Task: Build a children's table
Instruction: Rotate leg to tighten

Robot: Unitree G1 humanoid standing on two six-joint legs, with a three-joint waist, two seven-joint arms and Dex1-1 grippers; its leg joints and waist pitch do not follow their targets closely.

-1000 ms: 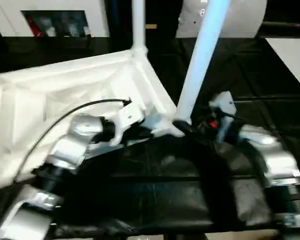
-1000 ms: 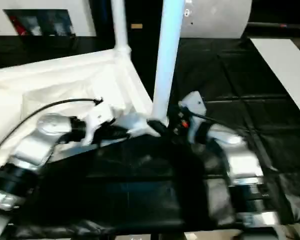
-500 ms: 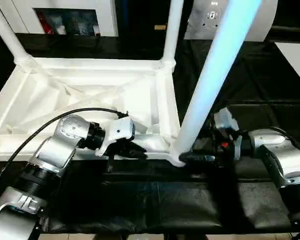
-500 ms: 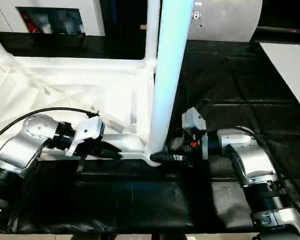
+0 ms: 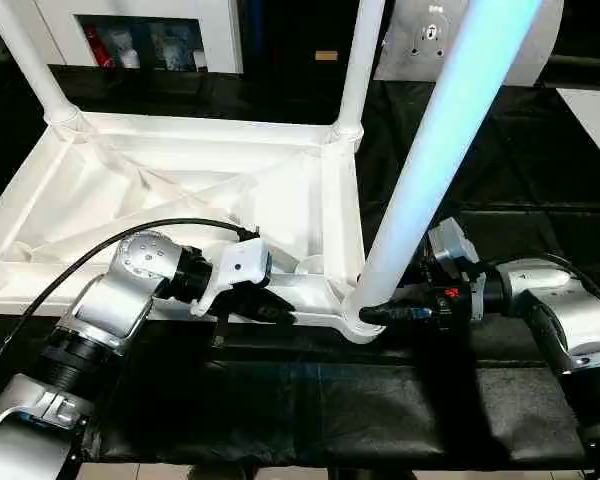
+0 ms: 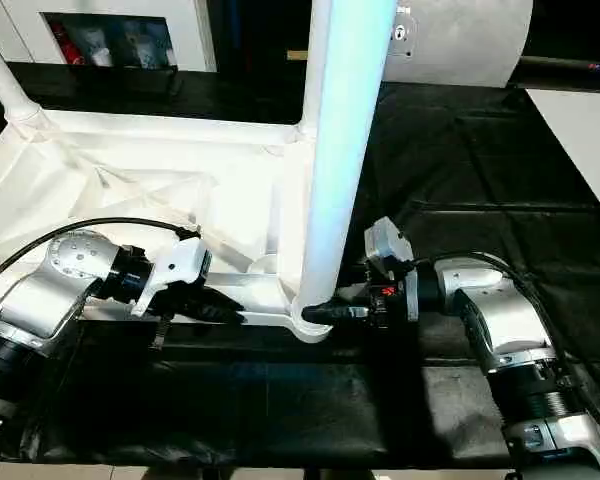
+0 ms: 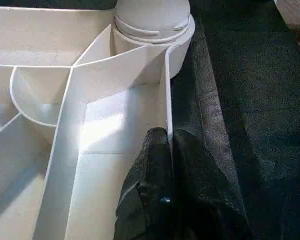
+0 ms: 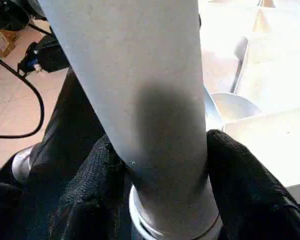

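Note:
The children's table point(image 5: 180, 190) lies upside down on the black worktable, its ribbed underside facing up. Three white legs stand in corner sockets: far left point(image 5: 30, 60), far middle point(image 5: 360, 60), and a near one point(image 5: 430, 160) rising toward me. My left gripper point(image 5: 278, 312) is shut on the thin near rim wall point(image 7: 166, 90), one finger on each side, just left of the near socket point(image 7: 152, 25). My right gripper point(image 6: 320, 312) reaches in from the right at the near leg's base. In the right wrist view its fingers point(image 8: 97, 190) press on both sides of that leg point(image 8: 140, 100).
Black cloth point(image 5: 480, 170) covers the worktable to the right of and in front of the table. A white cabinet point(image 5: 210, 30) and a grey rounded housing point(image 5: 430, 40) stand behind. A white panel point(image 5: 595, 110) lies at the far right. A black cable point(image 5: 130, 235) arcs over my left forearm.
The table has turned, so its near edge is now level in the head view. My right gripper's fingers have stayed around the near leg's base. The left gripper keeps its hold on the rim.

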